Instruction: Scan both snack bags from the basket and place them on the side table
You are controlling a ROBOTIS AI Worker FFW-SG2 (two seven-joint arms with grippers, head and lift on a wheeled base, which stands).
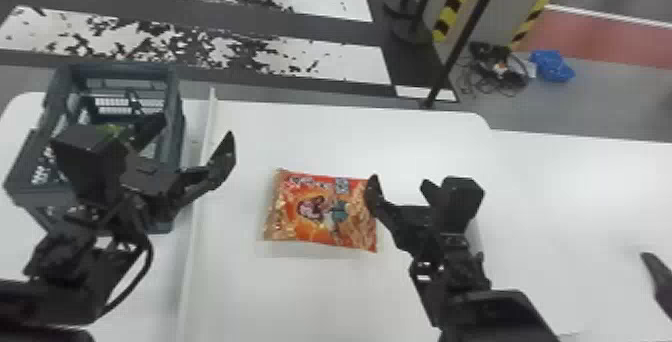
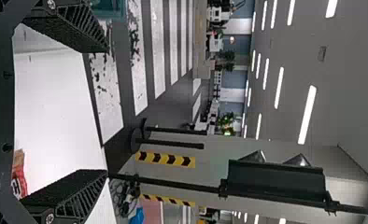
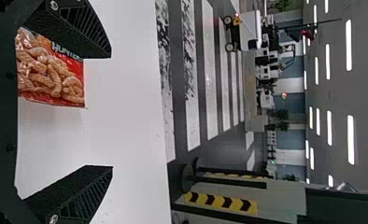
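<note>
Snack bag (image 1: 320, 213) bears pale lettering on red; left gripper (image 1: 194, 133) and right gripper (image 1: 400, 184) have fingers apart.

On the dark floor (image 1: 200, 3) there are broad white stripes (image 1: 345, 61), with black worn patches on them; a thin black post (image 1: 465, 33) stands before a grey panel (image 1: 492, 3), which has yellow-and-black bands (image 1: 452, 8); near the post lie tangled cables (image 1: 515, 78), and just beside them a crumpled blue thing (image 1: 552, 66); behind is a reddish floor area (image 1: 600, 38); in the right wrist view, a white wheeled cart (image 3: 247, 30) stands far off, under long ceiling lights (image 3: 350, 140).
</note>
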